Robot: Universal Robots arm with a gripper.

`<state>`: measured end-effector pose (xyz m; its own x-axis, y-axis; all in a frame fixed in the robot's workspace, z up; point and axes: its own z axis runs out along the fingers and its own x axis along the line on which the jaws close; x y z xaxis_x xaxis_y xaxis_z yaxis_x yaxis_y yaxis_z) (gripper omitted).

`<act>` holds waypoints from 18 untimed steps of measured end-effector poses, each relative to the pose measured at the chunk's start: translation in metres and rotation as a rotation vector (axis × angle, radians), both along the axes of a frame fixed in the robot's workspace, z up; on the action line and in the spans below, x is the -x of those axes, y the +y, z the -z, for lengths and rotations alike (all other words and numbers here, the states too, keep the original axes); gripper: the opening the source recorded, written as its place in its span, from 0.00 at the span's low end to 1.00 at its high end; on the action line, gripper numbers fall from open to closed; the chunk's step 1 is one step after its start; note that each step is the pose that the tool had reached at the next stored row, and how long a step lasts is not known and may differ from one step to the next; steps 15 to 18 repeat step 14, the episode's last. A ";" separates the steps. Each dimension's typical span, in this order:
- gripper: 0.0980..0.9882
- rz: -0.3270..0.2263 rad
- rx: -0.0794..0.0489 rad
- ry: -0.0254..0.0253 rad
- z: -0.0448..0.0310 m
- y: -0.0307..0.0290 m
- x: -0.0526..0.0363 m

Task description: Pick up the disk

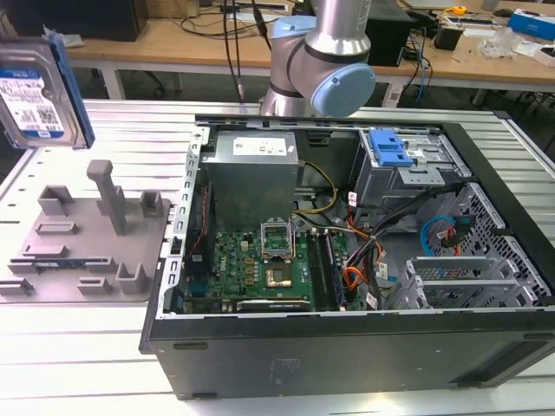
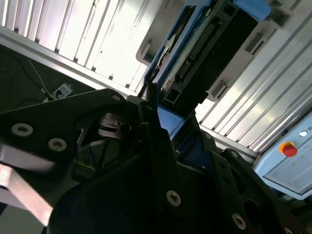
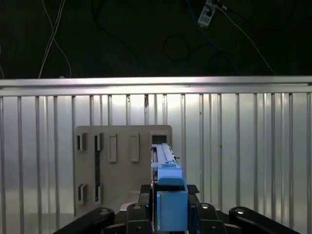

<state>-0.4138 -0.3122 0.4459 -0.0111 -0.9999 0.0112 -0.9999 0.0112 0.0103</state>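
The disk (image 1: 42,97) hangs in the air at the exterior view's far left, above the grey slotted fixture (image 1: 87,243). Its white-and-blue label faces the camera and a blue rail runs along its side. In the first wrist view the disk (image 3: 166,161) is seen edge-on between my black fingers, with the gripper (image 3: 168,194) shut on its blue-railed end. The fixture (image 3: 117,165) lies well below it there. The second wrist view has the disk (image 2: 200,48) sticking out beyond the gripper (image 2: 168,122), connector edge showing.
An open computer case (image 1: 347,260) with motherboard, power supply and a blue-bracketed drive cage (image 1: 390,149) fills the middle and right of the ribbed metal table (image 1: 130,130). The arm's base (image 1: 321,61) stands behind the case. A red stop button (image 2: 288,148) sits at the table's side.
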 end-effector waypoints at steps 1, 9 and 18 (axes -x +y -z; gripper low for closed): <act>0.30 0.000 0.000 -0.0001 -0.0078 0.0000 0.0000; 0.30 0.000 0.000 0.0000 -0.0395 -0.0002 -0.0003; 0.30 0.000 0.000 0.0000 -0.0397 -0.0004 -0.0003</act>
